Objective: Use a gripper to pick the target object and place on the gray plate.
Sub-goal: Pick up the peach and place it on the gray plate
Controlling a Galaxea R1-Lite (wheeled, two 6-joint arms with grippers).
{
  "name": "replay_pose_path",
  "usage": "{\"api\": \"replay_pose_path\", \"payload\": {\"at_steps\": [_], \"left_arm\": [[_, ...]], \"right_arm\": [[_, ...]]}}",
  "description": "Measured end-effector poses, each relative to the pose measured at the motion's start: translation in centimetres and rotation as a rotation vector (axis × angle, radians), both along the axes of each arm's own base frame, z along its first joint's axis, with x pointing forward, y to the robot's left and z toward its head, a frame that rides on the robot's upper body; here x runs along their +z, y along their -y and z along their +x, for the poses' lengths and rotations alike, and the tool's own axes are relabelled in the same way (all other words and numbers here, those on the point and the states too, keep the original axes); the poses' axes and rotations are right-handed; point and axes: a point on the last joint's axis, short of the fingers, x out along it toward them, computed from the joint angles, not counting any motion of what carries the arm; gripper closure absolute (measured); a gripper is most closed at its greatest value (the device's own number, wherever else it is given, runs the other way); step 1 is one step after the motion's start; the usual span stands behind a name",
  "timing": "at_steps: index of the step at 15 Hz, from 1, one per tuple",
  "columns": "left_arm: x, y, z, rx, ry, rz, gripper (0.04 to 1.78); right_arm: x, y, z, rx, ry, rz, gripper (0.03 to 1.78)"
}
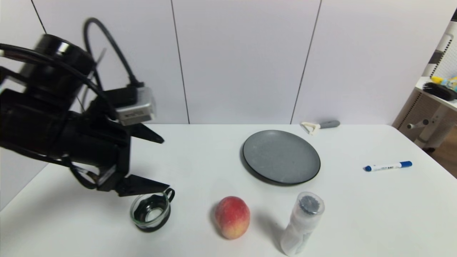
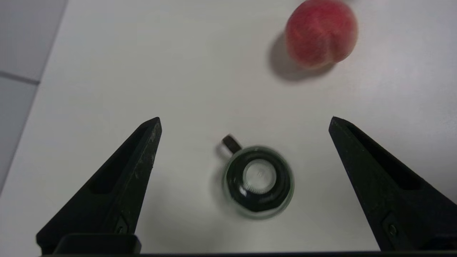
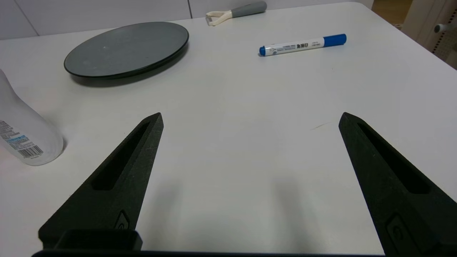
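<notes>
The peach (image 1: 232, 217), red-pink fading to yellow, lies on the white table near the front edge; it also shows in the left wrist view (image 2: 320, 33). The gray plate (image 1: 281, 157) sits behind it and to the right, bare; it also shows in the right wrist view (image 3: 126, 49). My left gripper (image 1: 165, 163) is open and empty, raised above the table to the left of the peach, over the glass cup (image 1: 150, 211). In its wrist view the left gripper (image 2: 244, 120) spans the cup (image 2: 258, 180). My right gripper (image 3: 251, 116) is open and empty over bare table, out of the head view.
A clear plastic bottle (image 1: 301, 223) stands just right of the peach. A blue-capped marker (image 1: 388, 166) lies at the right. A peeler (image 1: 319, 126) lies behind the plate. A shelf unit (image 1: 437, 107) stands beyond the table's right corner.
</notes>
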Motion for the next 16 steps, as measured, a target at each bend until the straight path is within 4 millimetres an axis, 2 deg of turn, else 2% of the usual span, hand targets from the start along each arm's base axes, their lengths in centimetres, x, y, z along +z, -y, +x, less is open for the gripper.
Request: {"api": "replay_pose_path", "payload": {"at_steps": [3, 6, 9, 16], "left_arm": [[-2.7, 5.3, 1.6, -0.156, -0.097, 0.043, 0.13], [-5.2, 8.9, 2.0, -0.252, -0.150, 0.077, 0.13], [-6.9, 10.7, 2.2, -0.301, -0.195, 0.104, 0.13], [-9.5, 12.7, 3.2, -0.332, -0.216, 0.126, 0.13]], "right_arm": [[0.0, 0.0, 0.0, 0.000, 0.000, 0.000, 0.11], [0.0, 0.0, 0.0, 0.000, 0.000, 0.000, 0.11], [0.0, 0.0, 0.0, 0.000, 0.000, 0.000, 0.11], [0.0, 0.0, 0.0, 0.000, 0.000, 0.000, 0.11]]}}
